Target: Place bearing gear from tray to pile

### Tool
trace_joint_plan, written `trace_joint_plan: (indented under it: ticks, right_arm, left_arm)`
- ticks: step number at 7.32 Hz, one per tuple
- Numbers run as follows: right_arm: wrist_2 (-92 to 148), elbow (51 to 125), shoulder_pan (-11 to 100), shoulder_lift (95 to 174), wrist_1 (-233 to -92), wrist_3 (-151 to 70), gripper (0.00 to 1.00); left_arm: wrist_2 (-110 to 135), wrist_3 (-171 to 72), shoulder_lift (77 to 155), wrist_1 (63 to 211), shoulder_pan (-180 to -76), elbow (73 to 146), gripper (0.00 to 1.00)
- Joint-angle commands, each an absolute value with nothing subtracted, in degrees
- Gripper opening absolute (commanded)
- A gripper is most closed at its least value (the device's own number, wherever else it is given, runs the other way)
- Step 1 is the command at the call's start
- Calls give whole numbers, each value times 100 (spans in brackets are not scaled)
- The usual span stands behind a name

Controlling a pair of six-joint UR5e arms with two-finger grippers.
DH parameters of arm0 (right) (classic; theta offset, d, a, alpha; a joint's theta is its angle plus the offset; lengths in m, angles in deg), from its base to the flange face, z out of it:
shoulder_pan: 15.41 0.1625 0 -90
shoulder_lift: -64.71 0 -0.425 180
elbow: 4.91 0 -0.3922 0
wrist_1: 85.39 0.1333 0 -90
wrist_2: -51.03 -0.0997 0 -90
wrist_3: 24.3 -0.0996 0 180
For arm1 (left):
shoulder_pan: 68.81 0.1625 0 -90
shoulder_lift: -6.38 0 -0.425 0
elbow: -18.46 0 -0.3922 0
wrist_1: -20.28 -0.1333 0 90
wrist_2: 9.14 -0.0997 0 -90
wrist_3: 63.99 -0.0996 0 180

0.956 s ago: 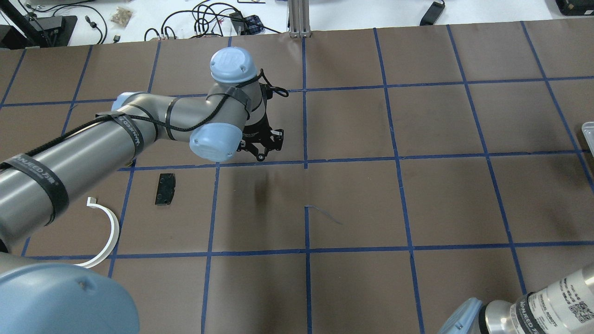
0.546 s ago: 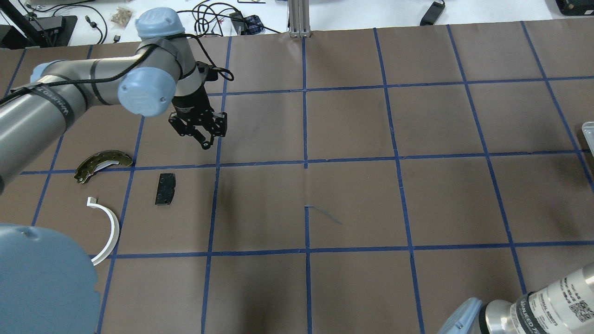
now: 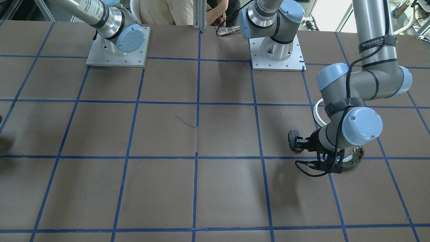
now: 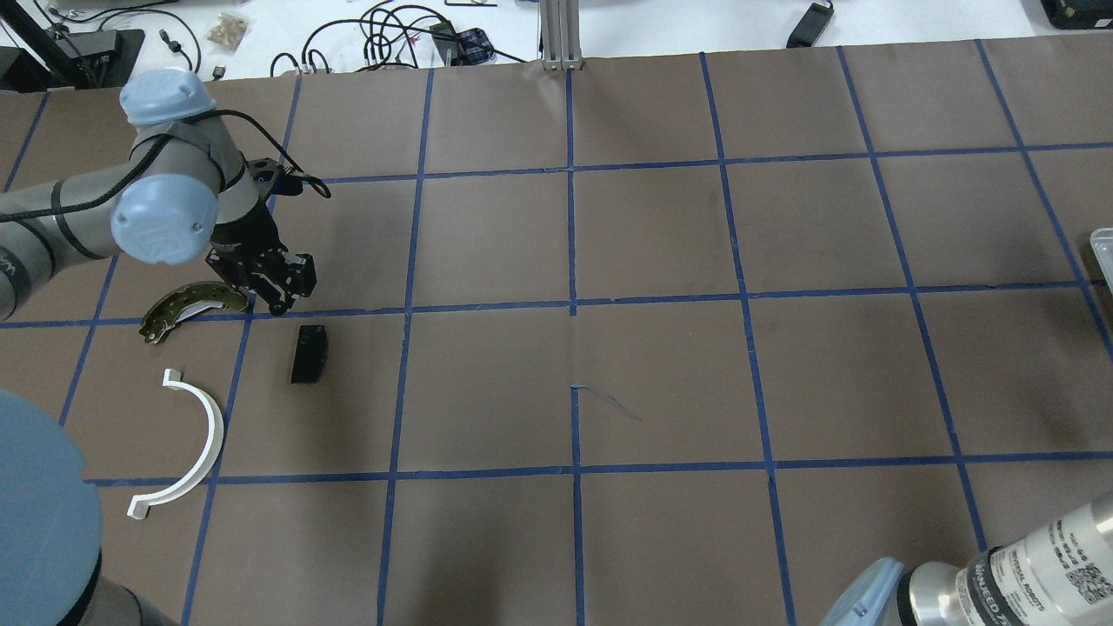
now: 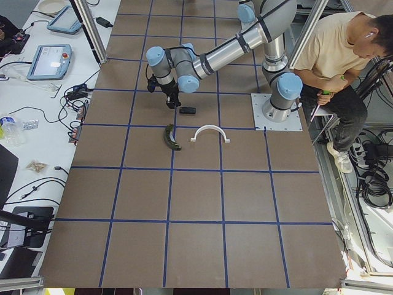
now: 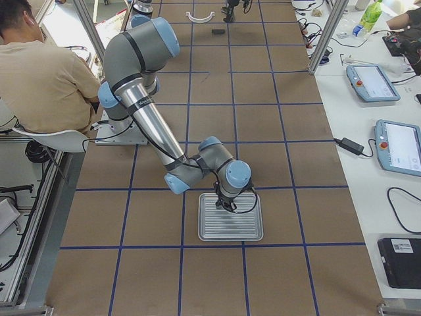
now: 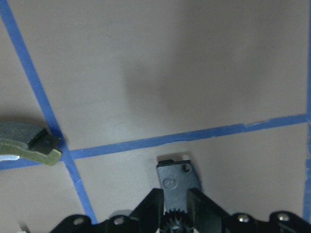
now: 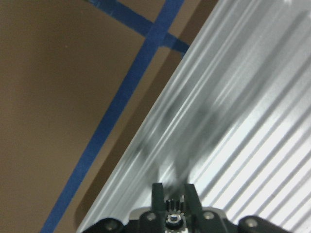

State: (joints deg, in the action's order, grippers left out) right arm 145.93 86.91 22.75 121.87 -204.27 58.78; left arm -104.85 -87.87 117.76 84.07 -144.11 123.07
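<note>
My left gripper (image 4: pixel 280 287) is shut on a small black bearing gear (image 7: pixel 174 222) and hangs low over the pile. The pile is a black pad (image 4: pixel 309 354), a white half-ring (image 4: pixel 196 443) and an olive brake shoe (image 4: pixel 193 306). The gripper is between the shoe and the pad, just beyond the pad (image 7: pixel 177 182). My right gripper (image 8: pixel 173 199) is closing on another small gear (image 8: pixel 173 206) just above the ribbed metal tray (image 8: pixel 243 111). In the exterior right view it (image 6: pixel 227 205) is over the tray's (image 6: pixel 230 227) far edge.
Brown table paper with a blue tape grid. The tray's corner (image 4: pixel 1103 248) shows at the overhead view's right edge. A person (image 5: pixel 344 55) sits behind the robot bases. Cables and tablets lie off the table's far side.
My left arm has swung left across the table, carrying its gripper from near the centre to the pile. The brake shoe has come out from under the arm.
</note>
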Motion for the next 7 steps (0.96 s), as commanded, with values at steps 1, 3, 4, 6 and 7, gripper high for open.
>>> trace_joint_plan:
  ticks: [1,3,4,6,7]
  right_arm:
    - [14973,8659,2283,12254,-20369,5893,0]
    - [14903,8668,2379,12648,-20316,5885,0]
    - [14885,8676,2658,12772,-20307,5772,0]
    - [14667,8720,3421,13009,-20203,4993,0]
    - [14517,8729,3878,13132,-19862,4336,0]
  left_arm:
    - [-10468,-9252,11642,7199,-14029,13155,0]
    - [-10276,-9265,11659,7178,-13825,13157,0]
    - [-10092,-9238,11633,7187,-13842,13158,0]
    - [-9950,-9046,11598,7222,-13886,13201,0]
    - [-9967,-9062,11598,7213,-13869,13167,0]
